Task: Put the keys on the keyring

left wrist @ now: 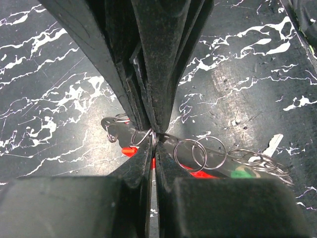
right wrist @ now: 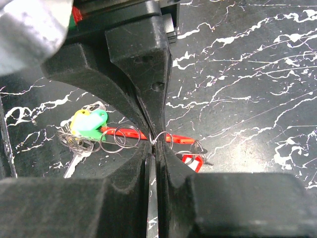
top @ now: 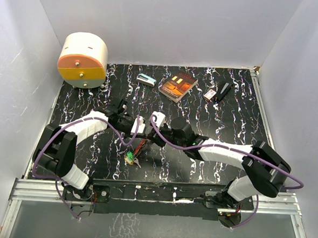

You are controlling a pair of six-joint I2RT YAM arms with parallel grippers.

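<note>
Left gripper (left wrist: 154, 140) and right gripper (right wrist: 157, 140) both pinched tight on thin keyring (left wrist: 193, 154), tips meeting. Keys (right wrist: 88, 124) bunched just beside my right fingers. Likely mid-threading; next needs prising coil apart.

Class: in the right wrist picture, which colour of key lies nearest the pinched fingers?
The green key, to the left of the right gripper; the yellow key lies farther left.

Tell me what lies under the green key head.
Steel rings and a silver key blade poke out beneath the green key head; where they join is covered by it.
</note>
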